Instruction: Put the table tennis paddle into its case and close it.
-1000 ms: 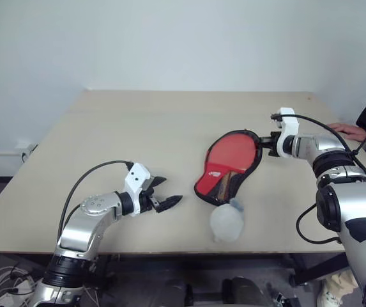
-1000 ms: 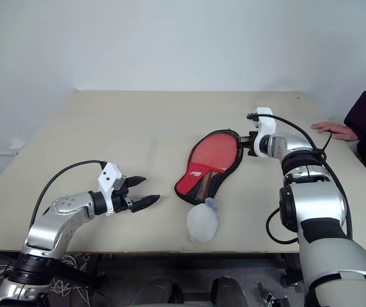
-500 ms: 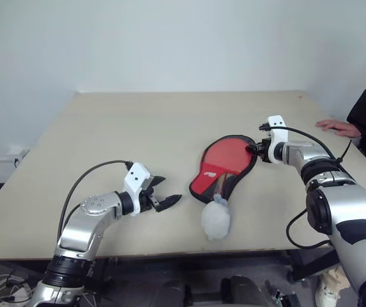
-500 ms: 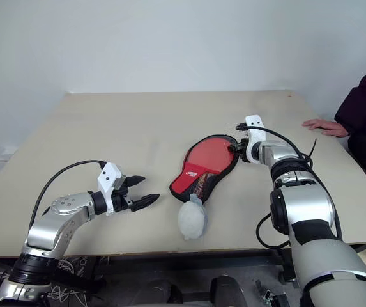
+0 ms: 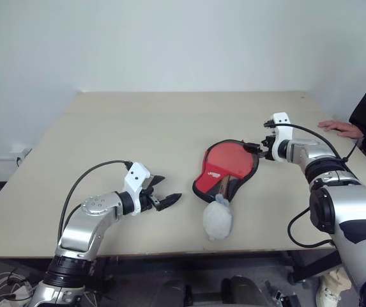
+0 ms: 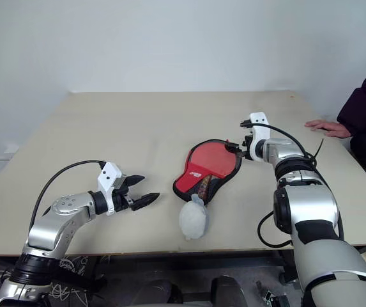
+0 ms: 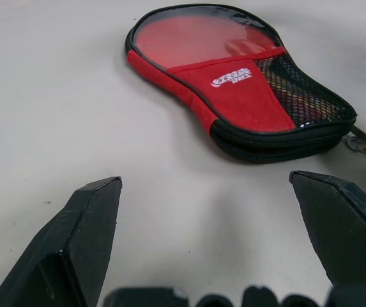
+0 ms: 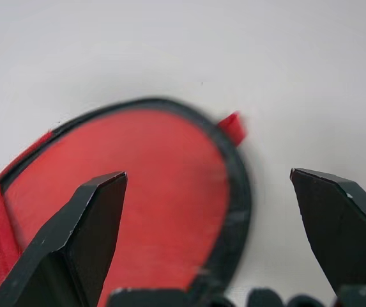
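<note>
The case (image 5: 207, 180), red with a black rim, a white logo and a mesh panel (image 7: 297, 89), lies flat on the table right of centre. The table tennis paddle (image 5: 232, 157) lies inside it: its red face shows in the round end and its brown handle (image 5: 224, 185) behind the mesh. The zip along the narrow end (image 7: 278, 142) looks drawn together. My right gripper (image 5: 255, 148) hovers at the round end's rim, open, with nothing between its fingers. My left gripper (image 5: 168, 190) stands open and empty left of the case, a hand's width from it.
A grey fuzzy lump (image 5: 216, 220) lies against the case's narrow end near the table's front edge (image 5: 170, 253). A person's hand (image 5: 338, 128) and dark sleeve rest at the table's right side, beyond my right arm.
My right gripper was shut on the rim of the case's round end and has opened and let go. The case lies flatter. The left arm has kept still. The camera has shifted.
</note>
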{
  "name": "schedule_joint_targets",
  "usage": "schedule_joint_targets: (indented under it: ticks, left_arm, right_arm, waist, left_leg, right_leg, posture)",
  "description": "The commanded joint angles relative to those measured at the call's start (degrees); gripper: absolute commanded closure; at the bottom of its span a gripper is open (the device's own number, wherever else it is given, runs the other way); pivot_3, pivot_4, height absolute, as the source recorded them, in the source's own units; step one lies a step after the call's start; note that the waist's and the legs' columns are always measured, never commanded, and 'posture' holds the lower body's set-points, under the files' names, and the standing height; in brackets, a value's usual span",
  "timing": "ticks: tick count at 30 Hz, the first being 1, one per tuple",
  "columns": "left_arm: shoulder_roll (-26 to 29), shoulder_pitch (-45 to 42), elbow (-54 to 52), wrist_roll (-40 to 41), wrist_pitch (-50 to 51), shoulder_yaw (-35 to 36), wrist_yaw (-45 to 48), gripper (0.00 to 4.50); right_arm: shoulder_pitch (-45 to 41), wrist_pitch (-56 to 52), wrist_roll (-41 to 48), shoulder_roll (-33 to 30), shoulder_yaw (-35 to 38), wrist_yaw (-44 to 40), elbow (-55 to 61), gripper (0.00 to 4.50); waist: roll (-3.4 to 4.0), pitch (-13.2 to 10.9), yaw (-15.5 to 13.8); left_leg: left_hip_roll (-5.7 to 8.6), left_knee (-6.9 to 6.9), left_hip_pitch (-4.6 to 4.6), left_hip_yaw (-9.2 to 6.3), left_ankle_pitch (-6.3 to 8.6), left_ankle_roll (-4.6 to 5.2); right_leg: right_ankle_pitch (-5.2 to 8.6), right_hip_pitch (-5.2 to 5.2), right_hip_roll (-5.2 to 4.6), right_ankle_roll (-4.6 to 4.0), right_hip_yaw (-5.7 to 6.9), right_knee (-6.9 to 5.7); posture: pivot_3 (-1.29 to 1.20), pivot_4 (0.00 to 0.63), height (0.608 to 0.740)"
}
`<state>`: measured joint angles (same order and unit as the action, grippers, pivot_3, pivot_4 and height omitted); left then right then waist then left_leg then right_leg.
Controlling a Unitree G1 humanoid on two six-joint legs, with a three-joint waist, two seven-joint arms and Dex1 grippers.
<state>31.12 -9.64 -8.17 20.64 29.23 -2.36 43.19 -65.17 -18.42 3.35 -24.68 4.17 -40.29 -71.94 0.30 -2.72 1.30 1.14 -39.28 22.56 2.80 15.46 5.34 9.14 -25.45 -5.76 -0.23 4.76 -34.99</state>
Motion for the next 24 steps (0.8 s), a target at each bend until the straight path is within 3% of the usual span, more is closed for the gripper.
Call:
schedule_joint_targets:
  ticks: [1,5,12,17,24]
  left_arm:
    - [0.3,0.7,-2.9,1.5,-0.3,3.1,-0.5,0.00]
    - [0.5,3.0,-4.6,2.6,-0.2,5.4,-0.8,0.00]
    - [2.0,9.7,-7.5,3.7,-0.3,10.3,-1.2,0.00]
    - [2.4,11.6,-7.1,4.4,-0.6,13.2,-1.4,0.00]
    - [1.3,14.4,-10.4,4.2,0.7,13.4,-3.5,0.00]
  right_arm:
    - [3.6,-1.2,2.2,-1.7,0.4,-5.8,12.2,0.05]
    - [18.5,-8.6,8.2,-3.7,-1.3,-16.1,40.5,0.05]
    - [42.3,-17.1,18.9,-8.0,-0.1,-21.4,76.1,0.05]
    - [47.7,-17.2,19.5,-8.1,-2.5,-19.4,81.6,0.05]
    - [49.0,-9.9,17.6,-5.7,-6.4,-19.1,77.9,0.05]
  waist:
    - [0.00,0.0,0.0]
    - [-0.05,0.0,-0.1]
    - [0.05,0.0,-0.8]
    - [0.06,0.0,-1.3]
    - [0.04,0.0,-1.7]
  left_leg:
    - [-0.01,0.00,0.00,-0.01,0.00,0.00]
    - [-0.04,0.03,0.01,-0.10,0.08,0.15]
    - [-0.02,0.00,0.00,-0.25,0.33,0.09]
    - [-0.07,-0.12,-0.03,-0.19,0.33,0.09]
    - [-0.11,-0.17,-0.05,-0.19,0.32,0.07]
  right_leg:
    - [0.00,0.00,0.00,0.01,0.00,0.00]
    - [0.01,0.02,0.00,0.03,0.05,0.01]
    - [0.13,0.06,-0.12,0.25,0.18,0.02]
    - [0.18,0.07,-0.13,0.15,0.28,0.09]
    - [0.17,0.05,-0.23,0.12,0.43,0.15]
  posture:
    - [0.00,0.000,0.729]
    - [0.00,0.000,0.729]
    - [0.00,0.000,0.729]
    - [0.00,0.000,0.729]
    - [0.00,0.000,0.729]
